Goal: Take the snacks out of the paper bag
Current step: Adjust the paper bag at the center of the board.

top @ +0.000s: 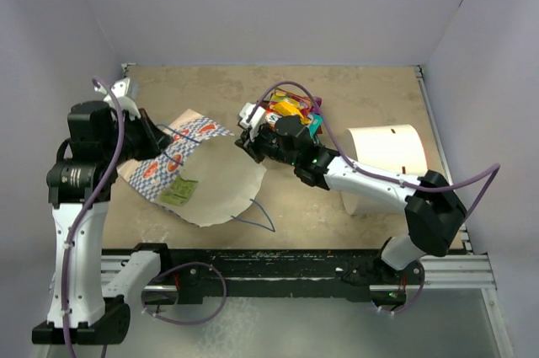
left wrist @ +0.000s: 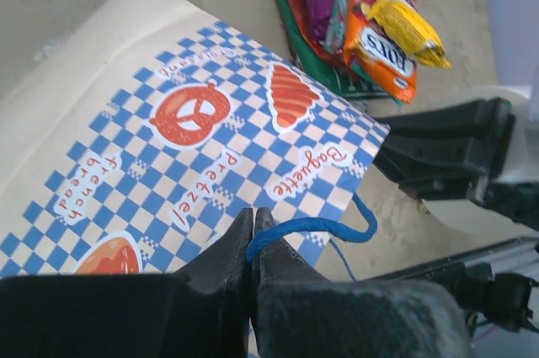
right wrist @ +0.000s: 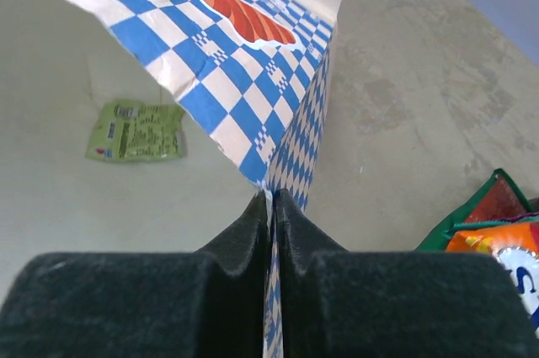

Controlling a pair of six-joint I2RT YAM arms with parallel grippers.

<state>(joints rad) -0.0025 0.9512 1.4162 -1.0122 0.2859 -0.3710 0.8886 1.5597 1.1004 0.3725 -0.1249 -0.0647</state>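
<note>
The paper bag (top: 221, 174) lies on its side with its mouth held wide open. My left gripper (top: 160, 146) is shut on its blue string handle (left wrist: 316, 226), seen pinched between the jaws in the left wrist view (left wrist: 253, 216). My right gripper (top: 250, 139) is shut on the bag's rim at the opposite side (right wrist: 271, 198). One light green snack packet (top: 179, 192) lies flat inside the bag and also shows in the right wrist view (right wrist: 135, 130). Several snacks (top: 294, 111) (left wrist: 370, 29), orange, yellow, purple and dark green, lie piled on the table just beyond the right gripper.
A plain white cylinder (top: 383, 160) lies on its side at the right, behind my right arm (top: 370, 177). The other blue handle (top: 257, 219) trails on the table in front of the bag. Walls enclose the table at the back and both sides.
</note>
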